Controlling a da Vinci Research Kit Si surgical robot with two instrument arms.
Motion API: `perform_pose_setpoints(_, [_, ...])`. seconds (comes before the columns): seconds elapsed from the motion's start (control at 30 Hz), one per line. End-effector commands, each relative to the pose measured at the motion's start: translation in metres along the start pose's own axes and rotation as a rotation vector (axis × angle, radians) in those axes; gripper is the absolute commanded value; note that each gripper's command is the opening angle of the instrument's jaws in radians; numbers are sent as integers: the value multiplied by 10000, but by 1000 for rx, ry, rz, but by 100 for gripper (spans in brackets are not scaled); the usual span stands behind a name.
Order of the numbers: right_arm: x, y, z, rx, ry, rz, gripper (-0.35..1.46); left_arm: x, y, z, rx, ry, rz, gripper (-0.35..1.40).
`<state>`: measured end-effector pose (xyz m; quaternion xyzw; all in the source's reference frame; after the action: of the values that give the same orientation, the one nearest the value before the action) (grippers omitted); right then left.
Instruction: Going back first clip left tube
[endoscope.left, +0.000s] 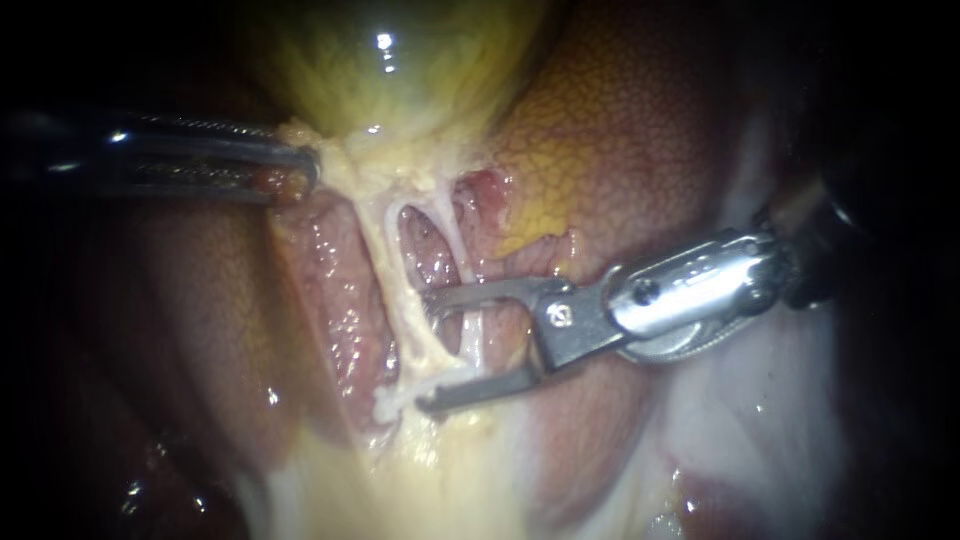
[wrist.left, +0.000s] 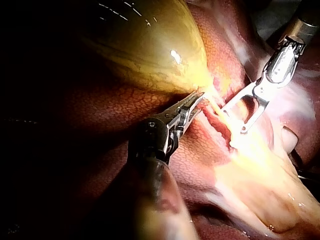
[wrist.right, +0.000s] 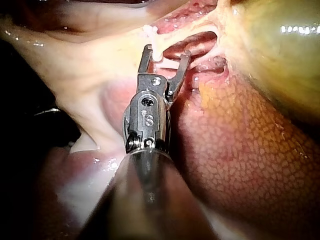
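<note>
Liver (endoscope.left: 640, 130) behind gallbladder (endoscope.left: 400, 70); left instrument (endoscope.left: 295, 172) clamped on gallbladder edge; right instrument (endoscope.left: 423, 352) jaws open, straddling tubes (endoscope.left: 382, 255) just below gallbladder.

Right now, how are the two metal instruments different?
The left instrument's jaws are shut on pale tissue at the gallbladder's narrow end; the right instrument's jaws stand wide open with a pale tube between them. The left instrument looks dark and slim; the right instrument looks bright and shiny. Both are metal, with two small jaws.

The left instrument (endoscope.left: 298, 168) fades rearward into blurred darkness.
</note>
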<state>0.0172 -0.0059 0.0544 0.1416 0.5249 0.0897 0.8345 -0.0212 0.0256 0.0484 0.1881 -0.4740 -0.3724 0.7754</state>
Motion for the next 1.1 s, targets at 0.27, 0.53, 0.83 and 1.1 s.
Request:
perform_pose_setpoints(0.27, [14,-4,-50,17,9,-17,50,0,0,0,1,0,1,-35])
perform_pose_setpoints(0.53, [21,-2,-91,-16,23,-11,50,1,1,-2,2,0,2,-35])
perform_pose_setpoints(0.83, [29,9,-112,-56,10,-8,50,1,1,-1,2,0,2,-35])
perform_pose_setpoints(1.1, [29,9,-114,-59,8,-6,50,4,4,10,-2,-2,4,-35])
